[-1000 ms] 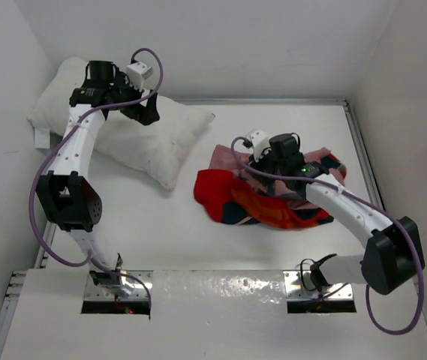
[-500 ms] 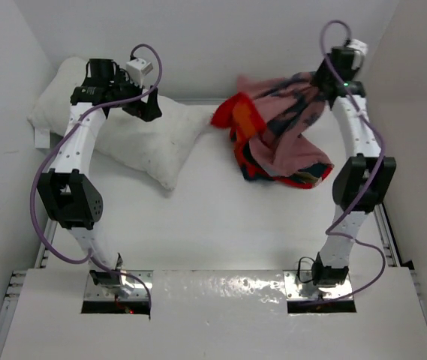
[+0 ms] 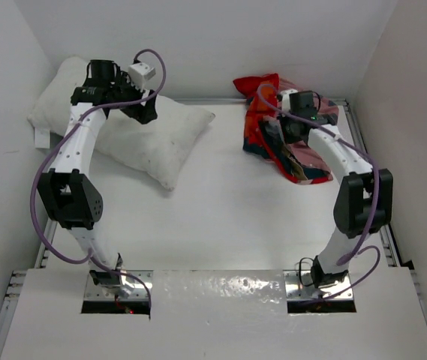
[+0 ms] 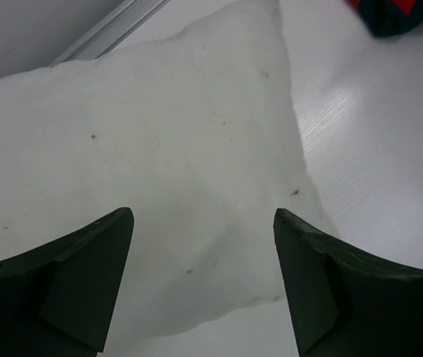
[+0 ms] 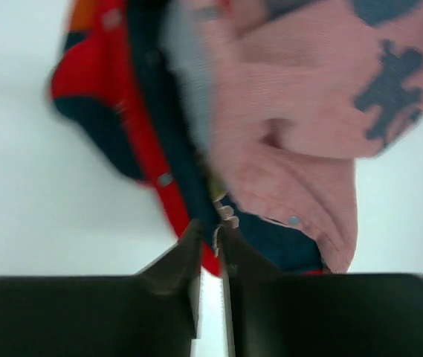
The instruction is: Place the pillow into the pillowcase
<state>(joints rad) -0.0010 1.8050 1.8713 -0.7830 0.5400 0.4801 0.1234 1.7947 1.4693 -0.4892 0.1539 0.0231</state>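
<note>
Red pillowcase (image 3: 257,127) bunches at the desk's far right corner, its hem pinched by the right gripper (image 5: 210,242); such a thin bite could slip. Left gripper (image 4: 204,253) hangs spread over the pillow (image 4: 166,149).

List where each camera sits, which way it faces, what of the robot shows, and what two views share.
Top external: above and behind the bases, looking down on the table; both arms, the pillow far left, the pillowcase far right.
Left wrist: on the left arm, looking down past the open left gripper onto the pillow.
Right wrist: on the right arm, facing the right gripper, nearly shut above the pillowcase.
Shared: top external and left wrist both show the pillow.
</note>
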